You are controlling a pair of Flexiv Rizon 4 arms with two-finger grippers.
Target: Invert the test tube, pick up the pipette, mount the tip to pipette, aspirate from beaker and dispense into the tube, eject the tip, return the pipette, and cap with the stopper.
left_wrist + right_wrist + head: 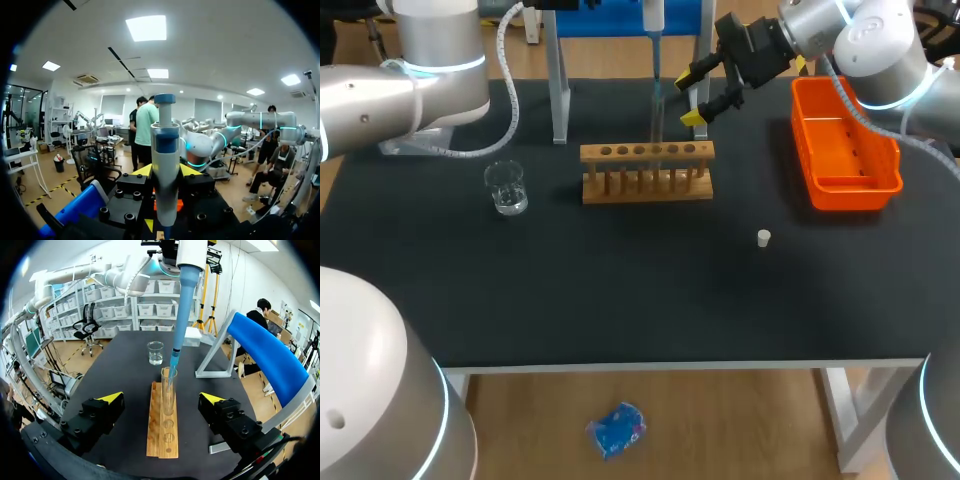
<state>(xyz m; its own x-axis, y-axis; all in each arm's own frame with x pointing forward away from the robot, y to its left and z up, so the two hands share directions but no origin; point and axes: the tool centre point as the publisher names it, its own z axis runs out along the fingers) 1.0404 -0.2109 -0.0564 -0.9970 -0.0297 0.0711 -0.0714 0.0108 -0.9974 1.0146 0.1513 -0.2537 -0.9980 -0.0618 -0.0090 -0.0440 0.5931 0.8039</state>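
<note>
Pipette tip (pixel 179 325) is poking into the test tube (pixel 168 392) standing in the wooden rack (pixel 162 435), at 9 o'clock from the right claw (pixel 161 398), which is spreading wide. Left claw (pixel 166 170) is pinching the pipette (pixel 165 145).

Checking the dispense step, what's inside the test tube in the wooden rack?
The blue tip of the pipette dips into the mouth of the test tube. The glass above the rack looks clear; its lower part is hidden inside the rack.
</note>
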